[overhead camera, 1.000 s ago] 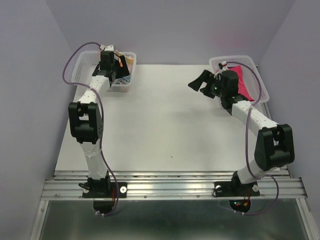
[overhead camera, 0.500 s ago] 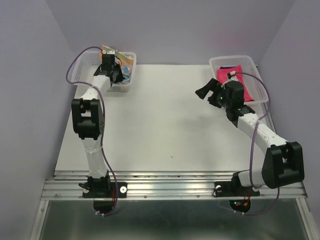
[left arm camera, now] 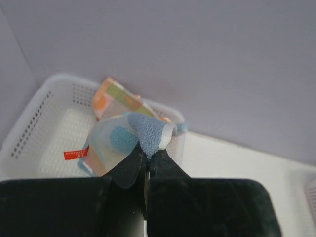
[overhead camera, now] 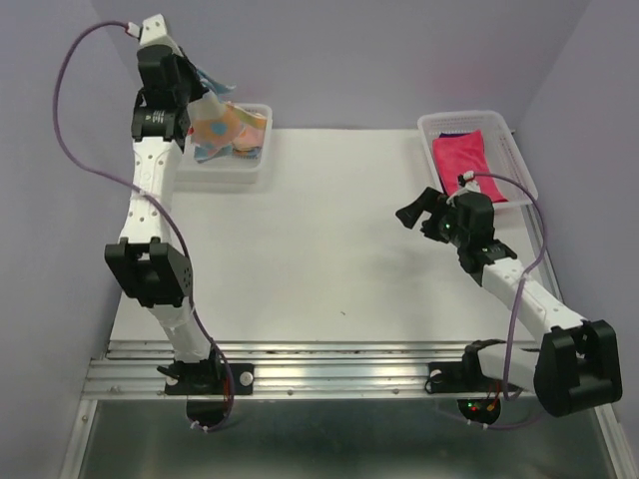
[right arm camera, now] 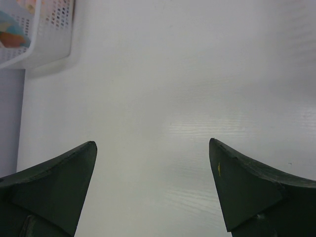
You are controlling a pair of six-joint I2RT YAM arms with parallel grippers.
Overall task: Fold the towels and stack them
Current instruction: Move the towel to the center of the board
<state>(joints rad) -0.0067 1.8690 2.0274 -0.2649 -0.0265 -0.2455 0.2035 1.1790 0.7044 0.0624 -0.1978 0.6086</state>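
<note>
- Top external view: the right gripper (overhead camera: 415, 210) hovers low over the bare white table (overhead camera: 319, 269), its jaws spread wide apart with nothing between them
- Right wrist view: its two dark fingers (right arm camera: 59, 182) frame only tabletop, and far ahead of them, off to one side, sits a corner of the left basket (right arm camera: 49, 44)
- Behind that hand, farther from the arm bases, the right basket (overhead camera: 511, 150) holds the bright pink towel (overhead camera: 461, 160) lying flat, with an edge of the dark purple towel (overhead camera: 454, 135) showing at its far side
- The left gripper (overhead camera: 192, 88) is raised high above the far left corner, jaws pressed together on a corner of the light-blue patterned towel (overhead camera: 208, 125)
- Left wrist view: the pinched corner bunches just past the fingertips (left arm camera: 129, 167), the rest of the cloth hangs down from the hand, and a small red tag (left arm camera: 75, 154) shows beside its lower edge
- Below and beyond the hanging cloth, the orange-yellow-pink patterned towel (overhead camera: 247, 125) lies in the left basket, against its far wall
</note>
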